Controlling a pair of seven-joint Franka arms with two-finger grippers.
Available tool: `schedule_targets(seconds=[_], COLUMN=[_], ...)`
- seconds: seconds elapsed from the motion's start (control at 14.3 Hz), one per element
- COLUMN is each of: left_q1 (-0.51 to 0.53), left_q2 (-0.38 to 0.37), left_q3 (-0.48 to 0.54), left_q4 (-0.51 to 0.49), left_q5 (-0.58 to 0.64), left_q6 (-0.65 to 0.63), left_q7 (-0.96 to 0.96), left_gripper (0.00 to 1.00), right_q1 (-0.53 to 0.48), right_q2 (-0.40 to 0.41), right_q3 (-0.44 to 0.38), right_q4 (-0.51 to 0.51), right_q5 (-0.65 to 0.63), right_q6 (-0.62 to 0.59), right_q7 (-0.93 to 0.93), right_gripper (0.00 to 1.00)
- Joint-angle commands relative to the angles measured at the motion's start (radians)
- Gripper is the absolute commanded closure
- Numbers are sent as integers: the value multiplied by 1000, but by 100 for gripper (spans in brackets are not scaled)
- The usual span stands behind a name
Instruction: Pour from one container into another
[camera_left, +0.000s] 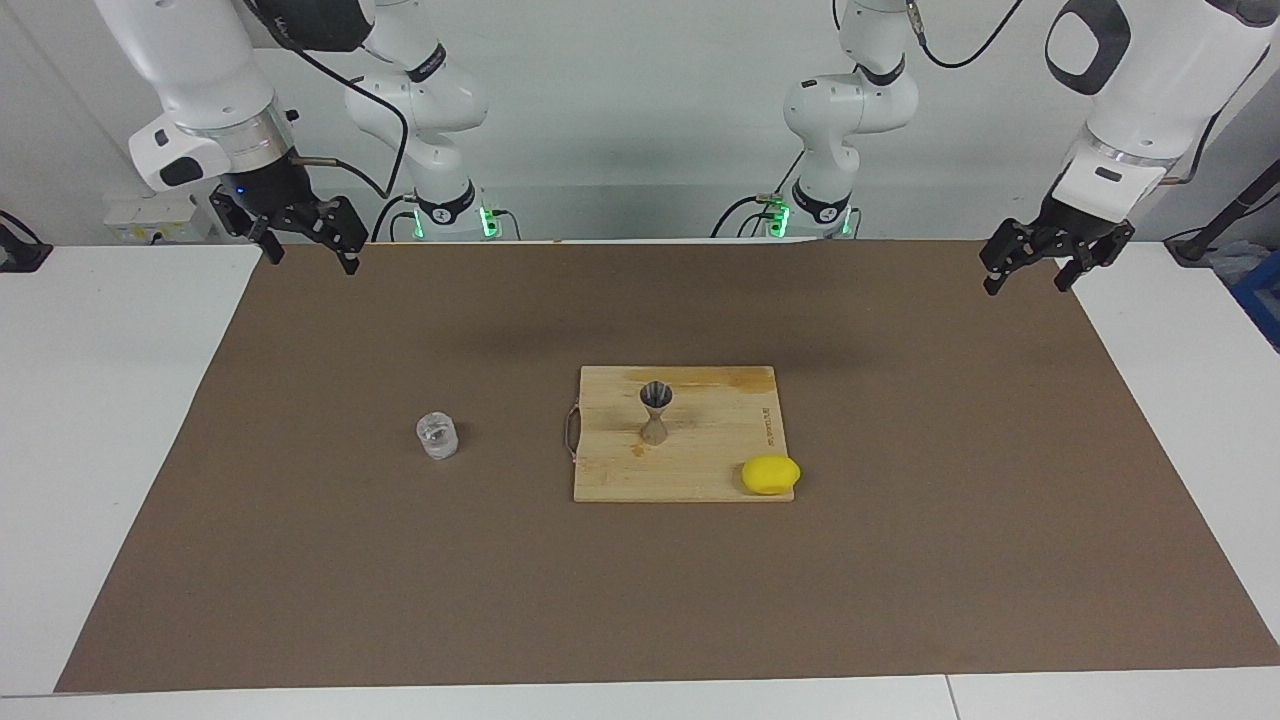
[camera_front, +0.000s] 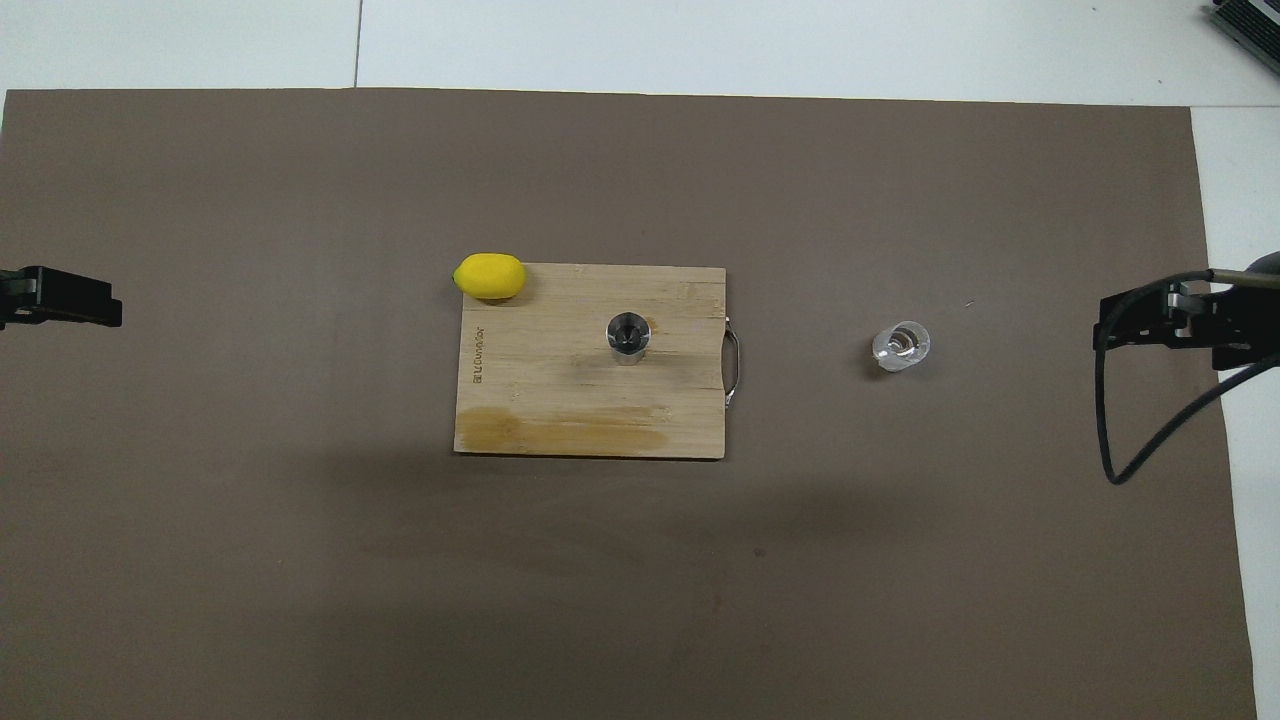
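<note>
The small clear glass cup (camera_left: 437, 436) (camera_front: 901, 346) stands upright on the brown mat, toward the right arm's end. The metal hourglass jigger (camera_left: 655, 412) (camera_front: 628, 336) stands upright near the middle of the wooden cutting board (camera_left: 700, 470) (camera_front: 560, 340). My right gripper (camera_left: 312, 262) (camera_front: 1120, 325) hangs open and empty above the mat's edge at its own end, well away from the cup. My left gripper (camera_left: 1025, 288) (camera_front: 100, 300) hangs open and empty over the mat's edge at the left arm's end, waiting.
A yellow lemon (camera_left: 770, 474) (camera_front: 489, 276) lies at the board's corner farthest from the robots, toward the left arm's end. A metal handle (camera_front: 735, 365) sticks out of the board toward the cup. A black cable (camera_front: 1110, 440) loops down from the right wrist.
</note>
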Motion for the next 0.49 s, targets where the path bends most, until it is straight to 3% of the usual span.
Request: schedule_targets(seconds=[0.0,0.42], left_q1=[-1,-1], left_q2=[-6,-6], left_q3=[0,0], left_q4=[10,9], left_q5=[16,16], left_q6=[-8,-7], left_q7=[-13,-13], left_gripper=[0,0], right_q1=[-1,-15], right_q2=[-9,-11], right_q3=[-8,-10], right_q4=[-3,-9], right_q5=[6,9], right_q6=[2,2], right_q7=[-56,-80], right_gripper=[0,0])
